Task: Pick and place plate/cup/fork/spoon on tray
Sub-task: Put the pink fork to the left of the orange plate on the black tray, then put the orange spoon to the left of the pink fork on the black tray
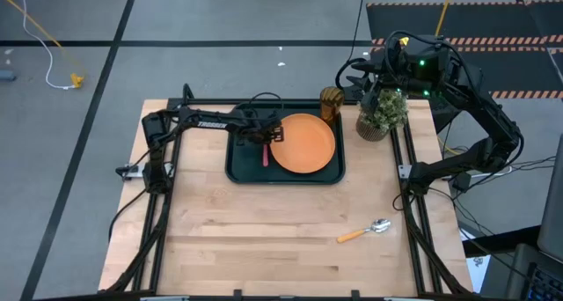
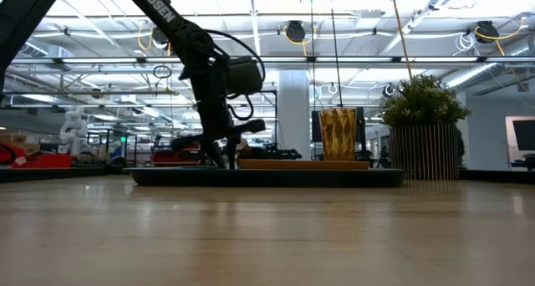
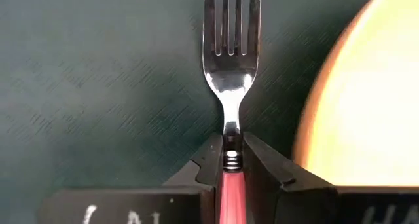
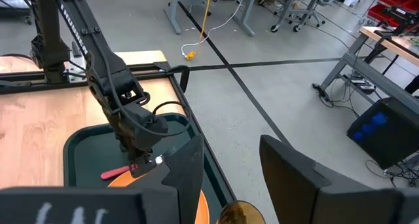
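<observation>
The dark green tray (image 1: pixel 242 165) lies at the table's far middle, with the orange plate (image 1: pixel 303 143) flat on its right half. My left gripper (image 1: pixel 268 135) is low over the tray's left half, shut on the fork (image 3: pixel 230 67), which has silver tines and a red handle (image 1: pixel 265 156). The amber cup (image 1: pixel 331 103) stands upright in the tray's far right corner. The spoon (image 1: pixel 365 231) lies on the table at the near right. My right gripper (image 4: pixel 229 165) is open and empty, above and behind the cup (image 4: pixel 239 214). My left gripper pinches the fork's neck (image 3: pixel 230 142), where the metal meets the red handle, between its two fingers. The fingers point down from above and lie across the fork. The fork is level, just left of the plate (image 3: pixel 366 106); whether it rests on the tray floor I cannot tell.
A potted green plant (image 1: pixel 383 114) stands at the table's far right, next to the cup. Bare wooden table (image 1: pixel 264 239) spreads on the near side of the tray. Black frame rails (image 1: pixel 158 213) run along the table's left and right edges.
</observation>
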You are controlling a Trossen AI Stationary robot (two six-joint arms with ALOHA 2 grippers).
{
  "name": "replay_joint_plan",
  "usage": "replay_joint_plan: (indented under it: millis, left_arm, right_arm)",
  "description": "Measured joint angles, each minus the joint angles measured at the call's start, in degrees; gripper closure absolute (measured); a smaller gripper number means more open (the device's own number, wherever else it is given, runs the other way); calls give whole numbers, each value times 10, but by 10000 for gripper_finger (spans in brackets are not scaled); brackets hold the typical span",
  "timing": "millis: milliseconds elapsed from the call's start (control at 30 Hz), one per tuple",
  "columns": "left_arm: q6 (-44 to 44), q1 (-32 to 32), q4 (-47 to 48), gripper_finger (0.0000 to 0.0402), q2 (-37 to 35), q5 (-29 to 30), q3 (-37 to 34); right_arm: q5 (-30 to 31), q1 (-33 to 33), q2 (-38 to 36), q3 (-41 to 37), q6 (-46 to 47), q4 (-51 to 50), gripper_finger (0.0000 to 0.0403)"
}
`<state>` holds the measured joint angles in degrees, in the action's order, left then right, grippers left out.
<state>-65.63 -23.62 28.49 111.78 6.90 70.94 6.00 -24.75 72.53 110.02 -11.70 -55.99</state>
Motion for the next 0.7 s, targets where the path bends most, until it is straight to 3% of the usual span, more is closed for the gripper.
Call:
replay_joint_plan:
  millis: [367, 700]
  left_arm:
    - [-37, 7, 2, 348, 7, 4, 1]
    - [-40, 7, 2, 260, 1, -1, 0]
  right_arm:
    - [2, 0, 0, 0, 1, 0, 259]
    - [2, 0, 0, 0, 1, 0, 259]
